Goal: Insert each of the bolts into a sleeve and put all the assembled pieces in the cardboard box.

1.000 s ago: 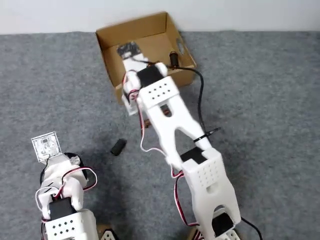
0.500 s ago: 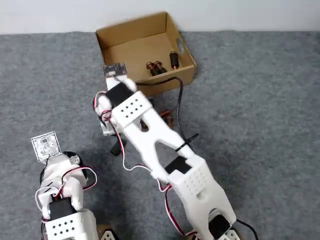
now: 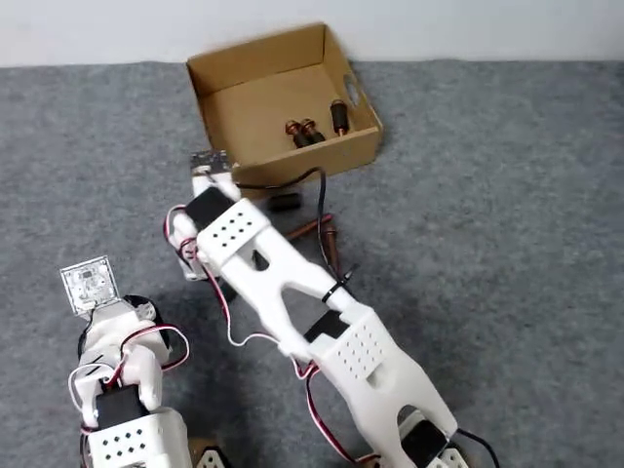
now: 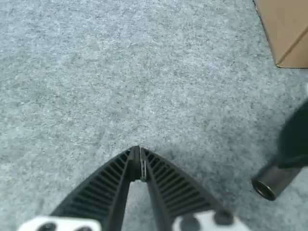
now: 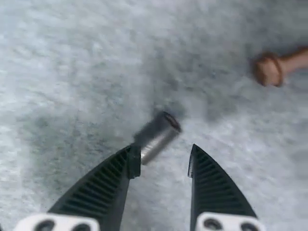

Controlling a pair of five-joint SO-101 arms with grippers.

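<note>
In the right wrist view my right gripper (image 5: 163,149) is open just above the grey carpet. A dark sleeve (image 5: 156,134) lies at its fingertips, touching one finger, and a copper bolt (image 5: 276,67) lies farther off. In the high view the right arm (image 3: 244,234) stretches left in front of the cardboard box (image 3: 219,78), which holds three assembled pieces (image 3: 310,129). Another sleeve (image 3: 283,202) and two bolts (image 3: 310,227) lie on the carpet in front of the box. My left gripper (image 4: 139,151) is shut on nothing, low over the carpet, with a sleeve (image 4: 269,183) off to one side.
The left arm (image 3: 122,390) sits at the near left corner of the table. A corner of the box (image 4: 284,29) shows in the left wrist view. Open grey carpet (image 3: 507,195) stretches to the right of the box and along the left side.
The right arm has swung out of the box, leftward and down over the carpet, uncovering the pieces in the box and covering the near sleeve. The left arm has stayed put.
</note>
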